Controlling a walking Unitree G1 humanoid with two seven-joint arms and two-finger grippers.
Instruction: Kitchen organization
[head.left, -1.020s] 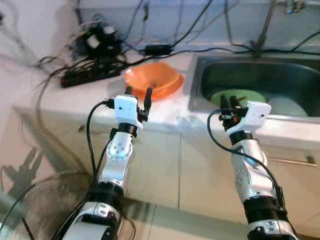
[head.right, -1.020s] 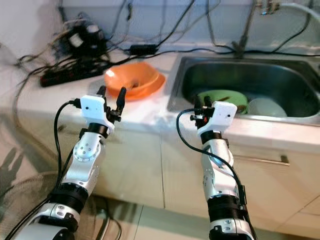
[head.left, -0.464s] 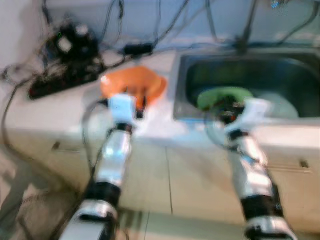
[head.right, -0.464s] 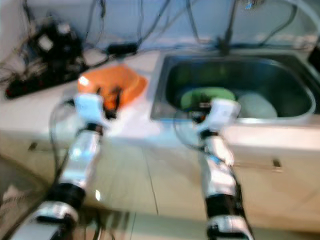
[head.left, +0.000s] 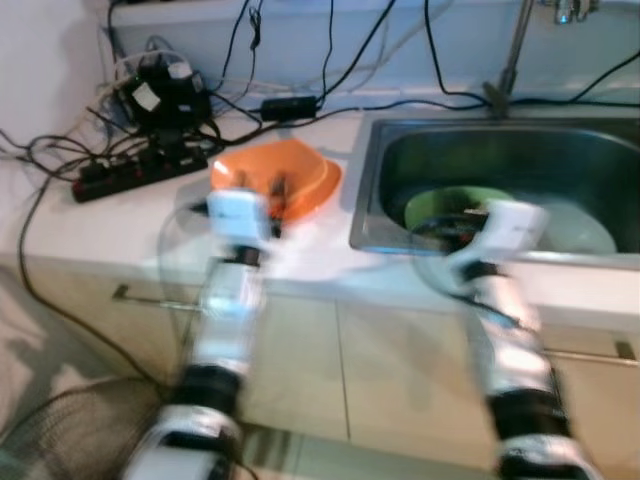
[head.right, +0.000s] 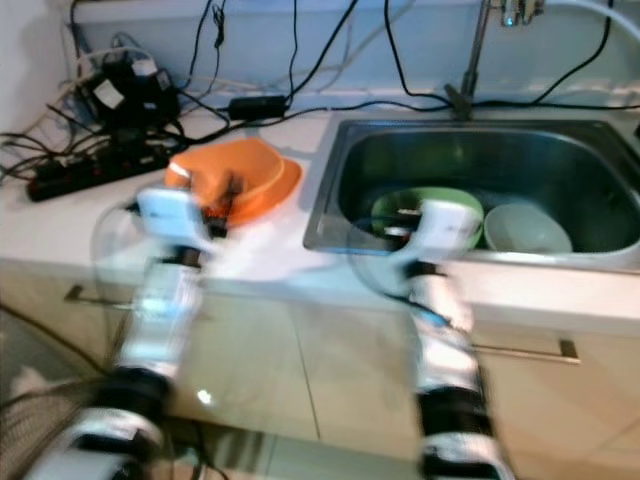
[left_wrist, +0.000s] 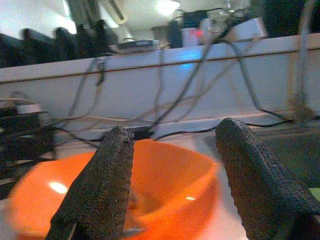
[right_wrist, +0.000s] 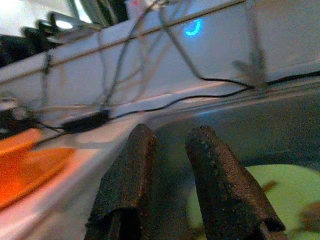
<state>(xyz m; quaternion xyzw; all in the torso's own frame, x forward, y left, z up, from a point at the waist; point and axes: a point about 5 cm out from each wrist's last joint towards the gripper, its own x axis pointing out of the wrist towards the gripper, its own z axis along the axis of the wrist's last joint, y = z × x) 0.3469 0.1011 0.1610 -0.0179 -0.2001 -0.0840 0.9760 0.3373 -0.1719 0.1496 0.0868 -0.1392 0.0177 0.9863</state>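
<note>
1. Both arms are raised in front of the cabinet fronts and motion-blurred in the head views. I read this as an approach step: the robot is closing on the table, nothing picked up.
2. Left pincer (left_wrist: 170, 185): released, fingers spread wide with nothing between them. In its wrist view it is aimed at the orange bowl (head.left: 285, 178), which sits on the table (head.left: 130, 215) just left of the sink rim. No contact with the bowl visible.
3. Right pincer (right_wrist: 170, 190): fingers close together with a narrow gap and nothing between them, so I log it as partly open and empty. It points over the near edge of the sink (head.right: 560, 150).
4. In the sink: a green bowl (head.right: 425, 203) nearest the right arm, with dark bits inside that I cannot identify; a pale bowl (head.right: 525, 228) just beside it on the right.
5. Farther back: a black power strip (head.left: 140, 170) and tangled cables (head.left: 330, 60) along the wall; the faucet stem (head.right: 478, 50) behind the sink.
6. Judgement on the next move: steady the body, then bring the left pincer down onto the orange bowl's rim. The right pincer could spread wider before taking the green bowl.
</note>
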